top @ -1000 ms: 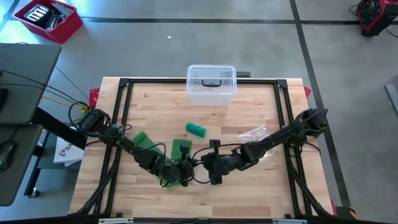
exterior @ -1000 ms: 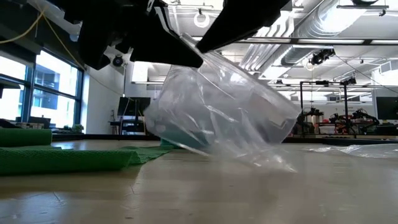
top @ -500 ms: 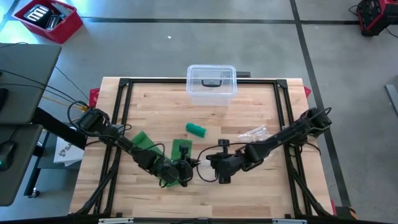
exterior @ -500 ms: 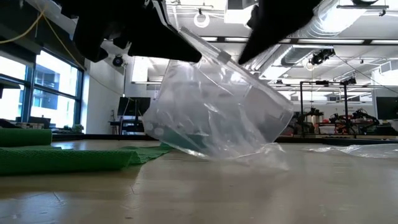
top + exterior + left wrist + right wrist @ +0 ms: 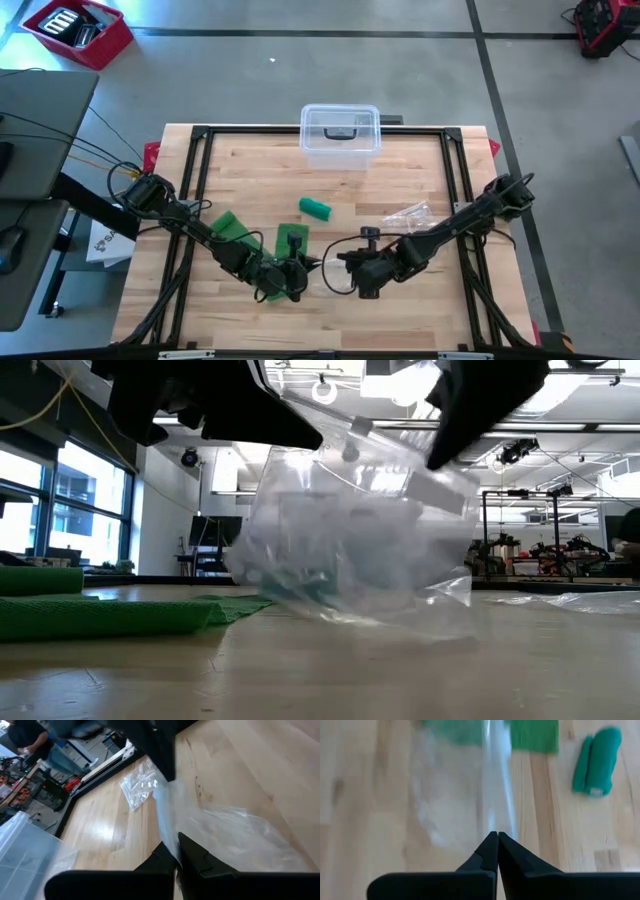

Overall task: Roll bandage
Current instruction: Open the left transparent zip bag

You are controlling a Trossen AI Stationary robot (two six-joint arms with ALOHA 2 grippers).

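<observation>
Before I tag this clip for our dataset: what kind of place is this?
Most likely a robotics lab or workshop: a framed wooden table on a taped concrete floor, exposed ceiling ducts, and more equipment rigs in the open hall behind.

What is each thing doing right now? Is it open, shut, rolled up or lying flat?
Left tool: shut on the clear plastic bag.
Right tool: shut on the clear plastic bag's edge.
Clear plastic bag: held up between both tools, bottom touching the table.
Rolled green bandage: rolled up, lying on the table.
Clear lidded box: lid on.
</observation>
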